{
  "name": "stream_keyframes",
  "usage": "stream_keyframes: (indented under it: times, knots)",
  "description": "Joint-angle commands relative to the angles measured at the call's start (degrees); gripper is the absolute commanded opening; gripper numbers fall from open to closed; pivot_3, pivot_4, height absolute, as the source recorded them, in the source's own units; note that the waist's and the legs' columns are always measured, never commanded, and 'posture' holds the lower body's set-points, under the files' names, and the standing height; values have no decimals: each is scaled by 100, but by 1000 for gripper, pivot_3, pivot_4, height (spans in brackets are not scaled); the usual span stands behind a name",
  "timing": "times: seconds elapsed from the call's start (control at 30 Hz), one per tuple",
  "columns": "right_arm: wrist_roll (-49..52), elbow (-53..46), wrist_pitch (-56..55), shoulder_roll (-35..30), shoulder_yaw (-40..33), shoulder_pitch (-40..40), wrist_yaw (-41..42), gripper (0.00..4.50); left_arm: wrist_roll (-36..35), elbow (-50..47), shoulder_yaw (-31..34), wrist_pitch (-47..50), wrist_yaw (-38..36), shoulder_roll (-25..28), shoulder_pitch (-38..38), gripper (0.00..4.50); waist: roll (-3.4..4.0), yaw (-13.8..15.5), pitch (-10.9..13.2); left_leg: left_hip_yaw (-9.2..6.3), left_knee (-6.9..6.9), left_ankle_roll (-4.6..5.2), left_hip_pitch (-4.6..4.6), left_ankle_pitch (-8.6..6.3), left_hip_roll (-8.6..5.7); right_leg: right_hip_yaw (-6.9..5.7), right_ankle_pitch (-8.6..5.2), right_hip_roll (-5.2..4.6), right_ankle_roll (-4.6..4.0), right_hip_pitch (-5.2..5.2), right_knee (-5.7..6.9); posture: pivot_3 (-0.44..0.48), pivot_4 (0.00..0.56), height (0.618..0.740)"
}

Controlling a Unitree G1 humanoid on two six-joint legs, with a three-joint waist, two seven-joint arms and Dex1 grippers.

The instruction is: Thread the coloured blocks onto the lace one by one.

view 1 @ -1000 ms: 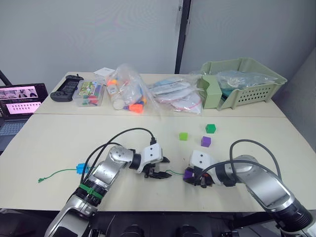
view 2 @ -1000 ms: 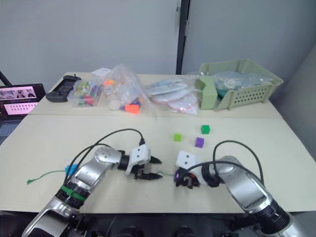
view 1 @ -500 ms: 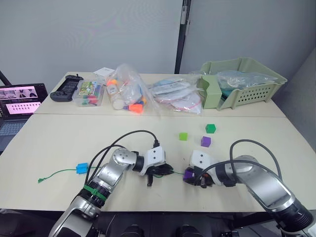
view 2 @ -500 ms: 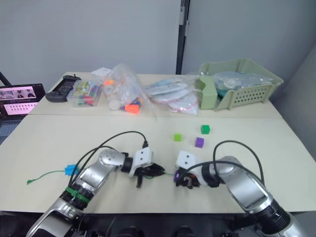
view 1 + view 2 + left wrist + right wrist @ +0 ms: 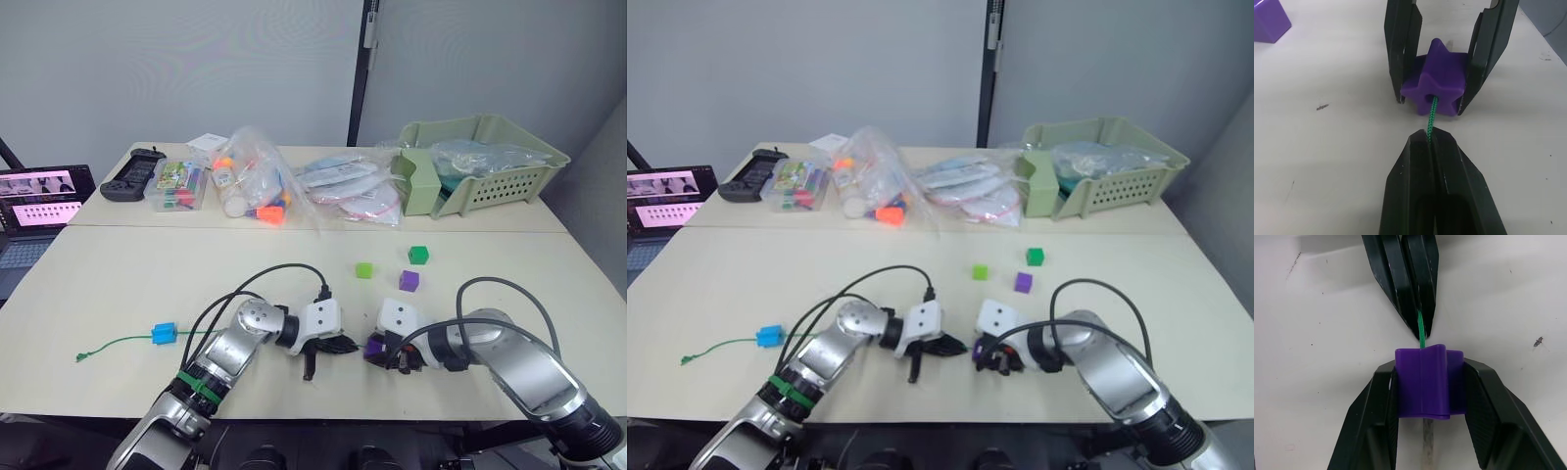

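My right gripper point(image 5: 376, 349) is shut on a purple block point(image 5: 1422, 382) with a star-shaped face, near the table's front edge. The green lace point(image 5: 1432, 110) runs into that block's hole. A pale stiff tip point(image 5: 1426, 443) shows on the far side. My left gripper point(image 5: 1429, 138) is shut on the lace just short of the block, facing the right gripper's fingers point(image 5: 1403, 54). Further left, the lace passes through a blue block point(image 5: 163, 333) and ends in a loose tail point(image 5: 83, 356). A light green block point(image 5: 364, 270), a dark green block point(image 5: 418, 255) and another purple block point(image 5: 409, 280) lie loose behind the grippers.
At the back stand a green basket point(image 5: 490, 162), bags of toys point(image 5: 255, 186), a clear box of markers point(image 5: 179, 186) and a black controller point(image 5: 132, 174). A laptop point(image 5: 39, 201) sits off the table's left. Black cables point(image 5: 274, 274) loop over both arms.
My left gripper moved right along the lace up to the purple block and shut on the lace. The right gripper and its block stayed put.
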Motion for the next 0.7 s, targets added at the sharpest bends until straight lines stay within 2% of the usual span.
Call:
stream_keyframes:
  times: [0.03, 0.27, 0.47, 0.5, 0.53, 0.7]
  knots:
    - [87, -90, 44, -27, 128, 62, 27, 1324, -11, -136, -9, -50, 37, -79, -89, 25, 0, -5, 0, 0, 0, 0, 0, 0, 0, 0, 0, 0, 0, 0, 0, 0, 150, 740]
    - [84, -101, 40, -51, 150, 68, 18, 1324, -279, -423, 223, 211, -119, 181, 53, 25, 0, -7, 0, 0, -1, 0, 0, 0, 1, 0, 0, 1, 0, -2, 1, 0, 150, 740]
    - [77, -63, 14, -25, 135, 30, -12, 1324, -675, -734, 446, 423, -399, 493, 127, 1837, 0, -7, 0, 0, -1, 0, -2, 0, 4, 0, 0, 1, 0, -8, 5, 0, 150, 740]
    - [76, -62, 8, -26, 136, 31, -9, 2361, -694, -754, 449, 434, -396, 495, 137, 2183, 0, -3, 0, 0, 0, 0, -2, 0, 4, 0, 0, 1, 0, -7, 4, 0, 150, 740]
    - [79, -64, 5, -32, 135, 35, -6, 2605, -703, -770, 449, 444, -390, 494, 143, 2432, 1, -1, 0, 0, 1, 0, -2, 0, 3, 0, 0, 0, 0, -6, 4, 0, 150, 740]
    - [101, -89, -33, 1, 66, -2, -43, 4376, -696, -727, 380, 371, -370, 430, 148, 4152, 1, -7, 0, 1, 1, 0, -11, 0, 2, 1, 0, 0, 0, -16, 6, 0, 150, 740]
